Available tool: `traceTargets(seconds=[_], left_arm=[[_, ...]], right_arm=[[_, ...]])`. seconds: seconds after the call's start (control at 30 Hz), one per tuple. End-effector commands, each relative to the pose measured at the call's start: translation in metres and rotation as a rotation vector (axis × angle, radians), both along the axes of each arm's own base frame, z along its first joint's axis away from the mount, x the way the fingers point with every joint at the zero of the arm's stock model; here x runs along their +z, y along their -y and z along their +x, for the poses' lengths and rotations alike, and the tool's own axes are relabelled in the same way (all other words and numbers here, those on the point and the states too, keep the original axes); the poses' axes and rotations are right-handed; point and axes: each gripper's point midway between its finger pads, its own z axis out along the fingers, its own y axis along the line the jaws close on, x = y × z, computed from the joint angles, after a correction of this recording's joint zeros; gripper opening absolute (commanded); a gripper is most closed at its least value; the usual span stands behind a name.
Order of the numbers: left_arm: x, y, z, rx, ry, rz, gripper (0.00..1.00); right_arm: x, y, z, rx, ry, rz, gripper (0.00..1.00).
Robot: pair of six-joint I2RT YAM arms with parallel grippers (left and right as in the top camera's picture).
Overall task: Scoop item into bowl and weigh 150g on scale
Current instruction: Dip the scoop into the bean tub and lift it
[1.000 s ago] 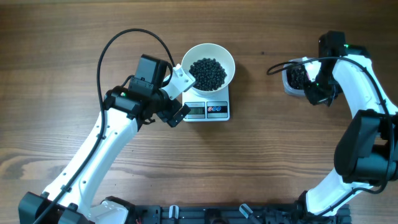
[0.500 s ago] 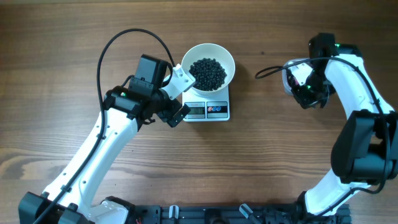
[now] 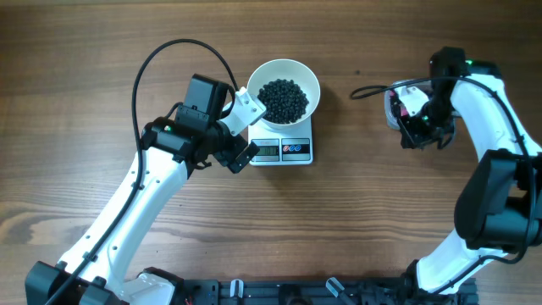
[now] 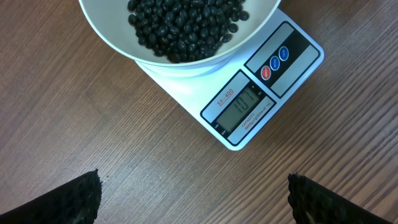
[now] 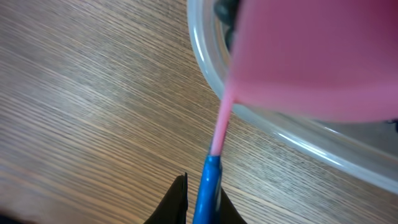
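The white bowl (image 3: 284, 89) holds a heap of black beans (image 3: 283, 99) and stands on the white scale (image 3: 284, 150). In the left wrist view the bowl (image 4: 186, 59) covers the scale's far part, and the scale's display (image 4: 244, 104) reads 101. My left gripper (image 3: 246, 129) is open just left of the scale, with only bare table between its fingers (image 4: 74, 199). My right gripper (image 5: 202, 202) is shut on the blue handle (image 5: 208, 183) of a pink scoop (image 5: 311, 56). The scoop's cup hangs over the clear tub (image 5: 261, 118).
The clear plastic tub (image 3: 391, 112) sits at the right of the table with dark beans (image 5: 224, 9) inside. A black cable (image 3: 373, 89) loops from the right arm towards the table's middle. Bare wood lies between scale and tub.
The right arm has shifted left with the scoop, from over the tub's right side to its left side. The left arm, bowl and scale have not moved.
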Motion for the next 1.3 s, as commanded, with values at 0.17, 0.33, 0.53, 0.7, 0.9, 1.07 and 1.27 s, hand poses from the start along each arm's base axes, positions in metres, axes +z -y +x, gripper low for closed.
traceTargets(seconds=[0.17, 0.33, 0.53, 0.7, 0.9, 1.07, 1.27], left_arm=[[0.002, 0.001, -0.002, -0.023, 0.004, -0.006, 1.00], [0.002, 0.001, -0.002, -0.023, 0.005, -0.006, 1.00], [0.002, 0.001, -0.002, -0.023, 0.005, -0.006, 1.00], [0.002, 0.001, -0.002, -0.023, 0.005, -0.006, 1.00], [0.002, 0.001, -0.002, -0.023, 0.005, -0.006, 1.00], [0.002, 0.001, -0.002, -0.023, 0.004, -0.006, 1.00], [0.002, 0.001, -0.002, -0.023, 0.004, -0.006, 1.00]], right_arm=[[0.004, 0.010, -0.004, -0.149, 0.003, 0.228, 0.04], [0.015, 0.019, 0.002, -0.243, 0.060, 0.379, 0.04], [0.038, 0.014, 0.012, -0.288, 0.128, 0.536, 0.04], [0.075, 0.008, 0.031, -0.289, 0.200, 0.629, 0.04], [0.107, -0.024, 0.046, -0.267, 0.256, 0.814, 0.04], [0.108, -0.073, 0.044, -0.149, 0.205, 0.835, 0.04], [0.109, -0.138, 0.053, -0.047, 0.179, 0.829, 0.04]])
